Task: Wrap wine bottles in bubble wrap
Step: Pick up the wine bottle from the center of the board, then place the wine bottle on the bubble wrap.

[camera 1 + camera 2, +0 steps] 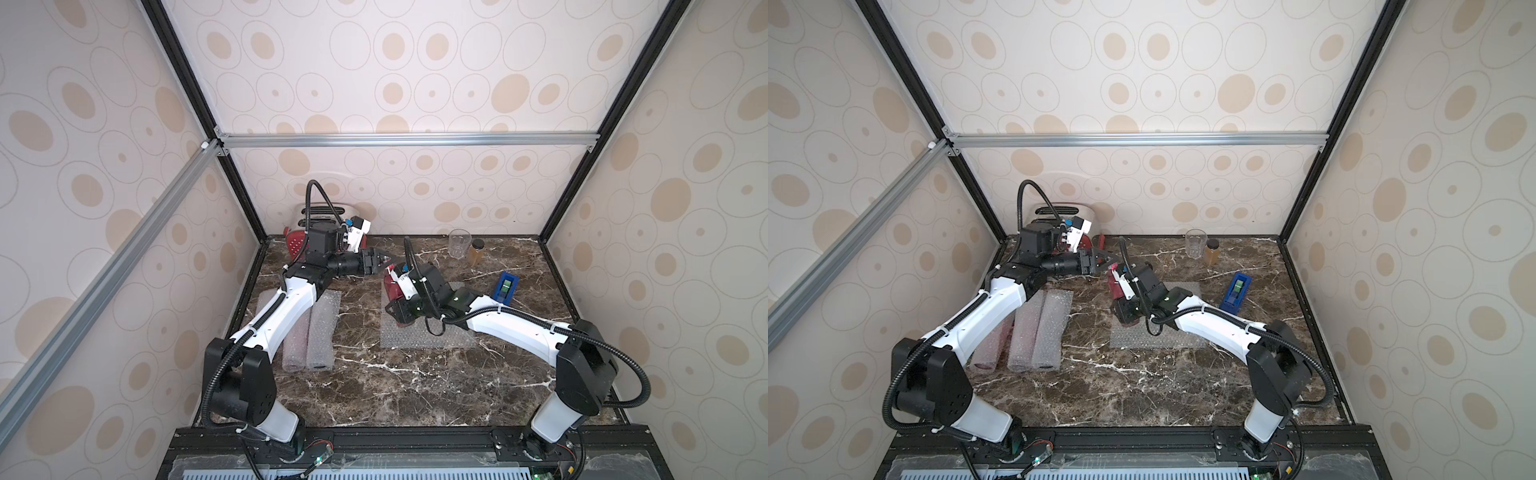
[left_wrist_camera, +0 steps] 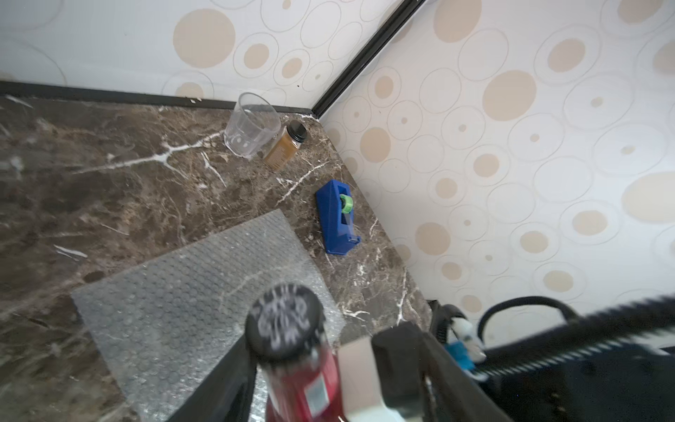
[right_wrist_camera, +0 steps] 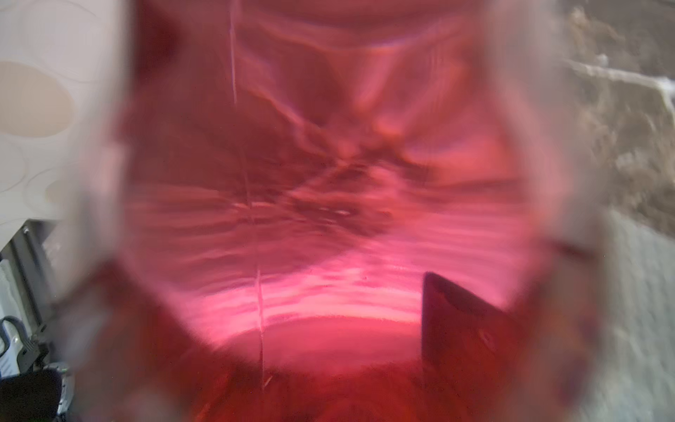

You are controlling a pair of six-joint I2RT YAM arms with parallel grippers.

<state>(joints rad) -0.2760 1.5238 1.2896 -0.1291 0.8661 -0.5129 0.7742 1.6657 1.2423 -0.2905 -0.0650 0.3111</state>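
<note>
A wine bottle (image 1: 392,286) with red liquid and a dark cap (image 2: 285,321) hangs tilted over a flat sheet of bubble wrap (image 1: 428,334) in mid-table. My right gripper (image 1: 398,316) is shut on its lower body, and the red glass (image 3: 328,219) fills the right wrist view. My left gripper (image 1: 380,264) stands open around the neck just below the cap, its tan pad (image 2: 359,372) a little apart from the glass. Three rolls of bubble wrap (image 1: 1025,336) with pinkish contents lie side by side under the left arm.
A clear drinking glass (image 1: 459,243) and a short amber jar (image 1: 476,252) stand at the back wall. A blue tape dispenser (image 1: 505,286) sits right of the sheet. A red and white toaster (image 1: 297,241) fills the back left corner behind the left arm.
</note>
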